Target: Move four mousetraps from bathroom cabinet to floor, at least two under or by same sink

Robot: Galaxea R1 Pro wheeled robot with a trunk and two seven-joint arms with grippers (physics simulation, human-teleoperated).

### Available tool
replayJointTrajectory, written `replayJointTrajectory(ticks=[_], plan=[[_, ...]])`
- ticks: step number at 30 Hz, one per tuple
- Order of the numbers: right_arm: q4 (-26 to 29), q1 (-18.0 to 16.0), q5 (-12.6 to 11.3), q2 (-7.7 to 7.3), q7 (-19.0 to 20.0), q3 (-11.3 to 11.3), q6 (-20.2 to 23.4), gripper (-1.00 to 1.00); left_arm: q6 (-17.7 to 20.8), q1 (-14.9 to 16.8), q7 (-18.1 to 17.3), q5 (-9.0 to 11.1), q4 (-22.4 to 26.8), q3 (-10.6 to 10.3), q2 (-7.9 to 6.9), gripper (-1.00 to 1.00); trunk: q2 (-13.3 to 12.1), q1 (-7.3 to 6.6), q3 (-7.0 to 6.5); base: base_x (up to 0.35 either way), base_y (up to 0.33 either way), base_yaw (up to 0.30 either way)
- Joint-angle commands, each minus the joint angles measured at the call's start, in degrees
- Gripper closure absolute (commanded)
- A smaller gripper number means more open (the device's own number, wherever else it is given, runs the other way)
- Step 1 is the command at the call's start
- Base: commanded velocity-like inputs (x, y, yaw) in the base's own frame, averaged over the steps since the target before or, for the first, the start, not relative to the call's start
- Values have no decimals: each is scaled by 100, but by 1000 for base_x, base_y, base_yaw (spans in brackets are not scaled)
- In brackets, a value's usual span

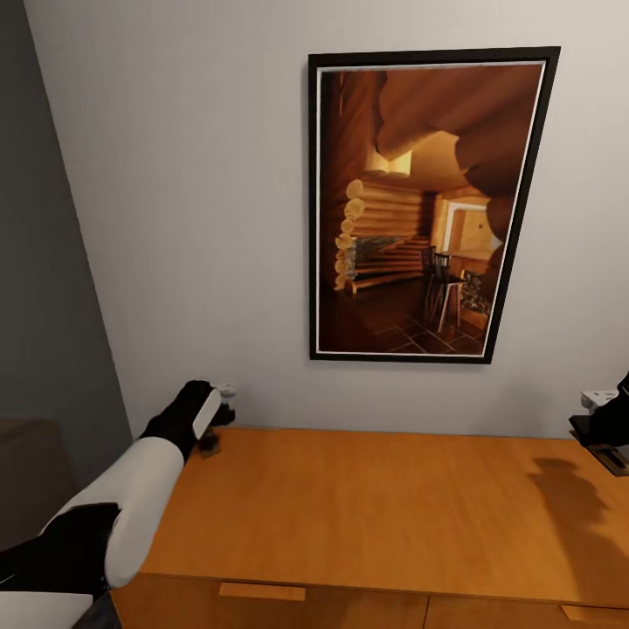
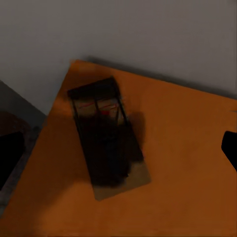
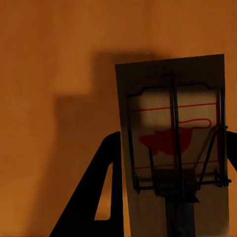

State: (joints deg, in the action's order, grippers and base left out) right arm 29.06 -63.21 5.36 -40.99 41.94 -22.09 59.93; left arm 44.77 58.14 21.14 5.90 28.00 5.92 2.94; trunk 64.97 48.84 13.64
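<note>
Behind your cabinet (image 1: 367,498) hung one framed cabin picture (image 1: 424,205). Two mousetraps, unlabeled: one mousetrap lay beneath left gripper (image 1: 212,437) at far-left corner; right gripper (image 1: 603,437) clenched another (image 3: 173,148).

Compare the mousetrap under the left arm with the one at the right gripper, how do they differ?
The left mousetrap lies flat on the cabinet top at its back left corner, dim in the arm's shadow; the right mousetrap appears raised above the top, throwing a shadow on the wood. The left one's markings barely show, while the right one's red print, wire and spring read clearly. Both are flat rectangles with dark wire.
</note>
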Motion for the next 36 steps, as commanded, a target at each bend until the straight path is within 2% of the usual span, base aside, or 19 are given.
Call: replayJointTrajectory(ticks=[1,7,15,25,36], plan=[[5,-7,48,-5,60,-23,7,100,7,4,48,56,-60,22,-2,-100,6,1,8,0,0,0],[-1,-7,45,3,60,-23,7,100,-17,4,45,49,-407,23,-32,-100,6,1,8,0,0,0],[-4,-7,40,4,60,-20,7,100,-75,4,39,225,-483,23,-46,-100,6,1,8,0,0,0],[-6,-7,25,4,60,-21,7,100,-622,4,39,284,-934,18,-86,-100,6,1,8,0,0,0],[-6,-7,35,4,60,-22,7,100,-692,4,31,283,-938,7,-101,-100,6,1,8,0,0,0]])
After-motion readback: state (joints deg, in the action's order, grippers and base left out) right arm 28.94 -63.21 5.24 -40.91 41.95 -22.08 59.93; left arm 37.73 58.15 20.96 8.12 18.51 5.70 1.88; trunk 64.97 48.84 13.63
